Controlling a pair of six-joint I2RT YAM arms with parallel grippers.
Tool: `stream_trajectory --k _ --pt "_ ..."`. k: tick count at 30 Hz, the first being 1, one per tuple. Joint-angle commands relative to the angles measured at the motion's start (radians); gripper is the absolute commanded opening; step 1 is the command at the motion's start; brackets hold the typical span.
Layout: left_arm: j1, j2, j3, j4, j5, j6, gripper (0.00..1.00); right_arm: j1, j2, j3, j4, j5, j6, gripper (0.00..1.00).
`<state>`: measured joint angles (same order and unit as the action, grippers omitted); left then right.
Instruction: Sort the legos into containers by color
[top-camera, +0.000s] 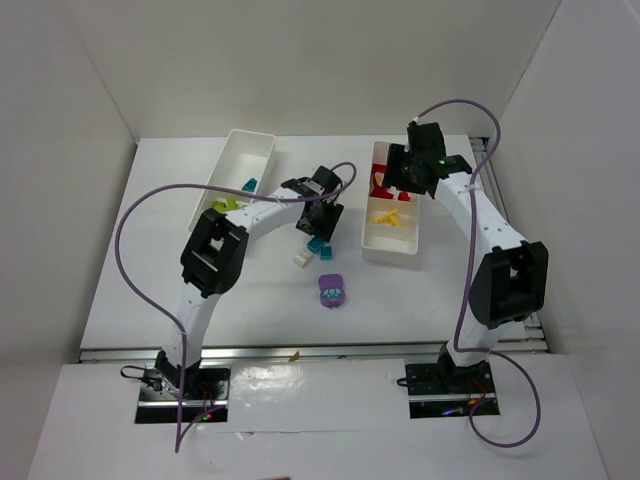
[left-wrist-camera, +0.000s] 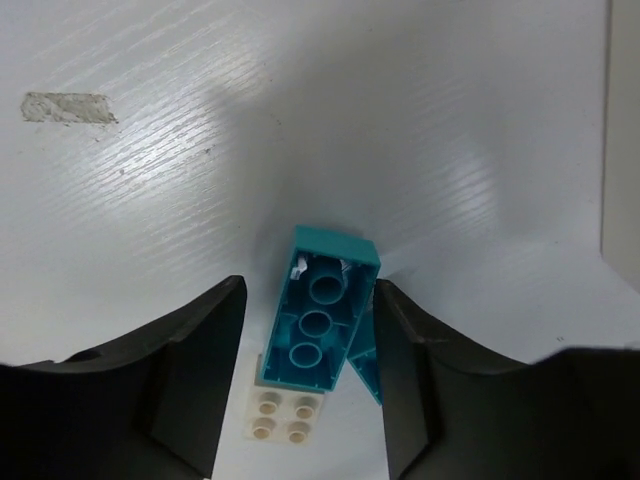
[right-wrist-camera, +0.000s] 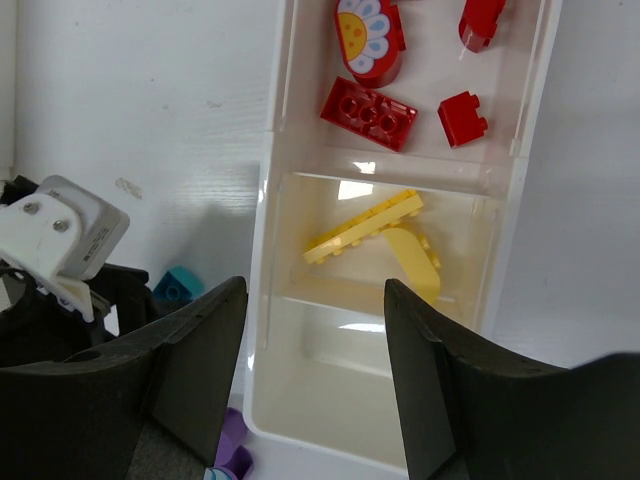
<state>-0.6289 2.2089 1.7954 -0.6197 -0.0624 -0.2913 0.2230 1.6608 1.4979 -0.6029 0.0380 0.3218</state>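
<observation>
My left gripper (top-camera: 318, 228) is open, low over the table between the two trays. In the left wrist view it (left-wrist-camera: 308, 300) straddles an upside-down teal brick (left-wrist-camera: 318, 322), with a gap at the left finger. A second teal piece (left-wrist-camera: 366, 362) and a white brick (left-wrist-camera: 281, 416) lie just in front of it. My right gripper (top-camera: 405, 178) is open and empty over the right tray (top-camera: 366, 235). In the right wrist view its fingers frame the tray's bare near compartment (right-wrist-camera: 330, 390). Yellow pieces (right-wrist-camera: 380, 232) fill the middle compartment and red bricks (right-wrist-camera: 368, 107) the far one. The purple piece (top-camera: 332, 291) lies on the table.
The left tray (top-camera: 262, 145) holds lime green bricks (top-camera: 225, 203) and a teal brick (top-camera: 249, 184). A tray wall (left-wrist-camera: 622, 140) shows at the right edge of the left wrist view. A strip of tape (left-wrist-camera: 68, 107) is stuck to the table. White walls enclose the table.
</observation>
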Motion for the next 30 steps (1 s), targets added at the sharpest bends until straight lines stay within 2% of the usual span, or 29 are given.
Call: stream_trajectory --k 1,3,7,10,14,19,22,26,29,30 --pt "0.001 0.032 0.042 0.011 -0.024 0.004 0.62 0.006 -0.045 0.007 0.012 0.002 0.008 0.65" --pt "0.001 0.041 0.053 0.011 -0.024 0.004 0.56 0.006 -0.045 0.007 0.012 0.002 0.008 0.65" --pt "0.011 0.041 0.096 0.002 -0.059 0.004 0.52 0.006 -0.045 0.007 0.012 0.002 0.008 0.65" --pt "0.024 0.041 0.165 -0.043 -0.096 0.015 0.39 0.006 -0.036 0.007 0.012 0.002 0.008 0.65" --pt "0.102 -0.020 0.245 -0.068 -0.097 0.015 0.34 0.006 -0.036 0.007 0.012 0.002 0.008 0.65" --pt "0.248 -0.098 0.315 -0.066 -0.024 -0.034 0.33 0.006 -0.036 0.007 0.012 0.002 -0.001 0.65" --pt "0.369 -0.063 0.366 -0.101 -0.024 -0.075 0.33 0.006 -0.036 0.007 0.012 0.002 -0.001 0.65" --pt "0.463 -0.032 0.394 -0.120 -0.013 -0.120 0.31 0.006 -0.016 0.016 0.012 0.002 -0.001 0.65" --pt "0.509 0.020 0.438 -0.101 0.032 -0.131 0.41 0.006 -0.006 0.025 0.012 0.002 -0.001 0.65" --pt "0.509 0.035 0.458 -0.101 0.032 -0.131 0.51 0.006 -0.006 0.025 0.012 -0.007 -0.001 0.65"
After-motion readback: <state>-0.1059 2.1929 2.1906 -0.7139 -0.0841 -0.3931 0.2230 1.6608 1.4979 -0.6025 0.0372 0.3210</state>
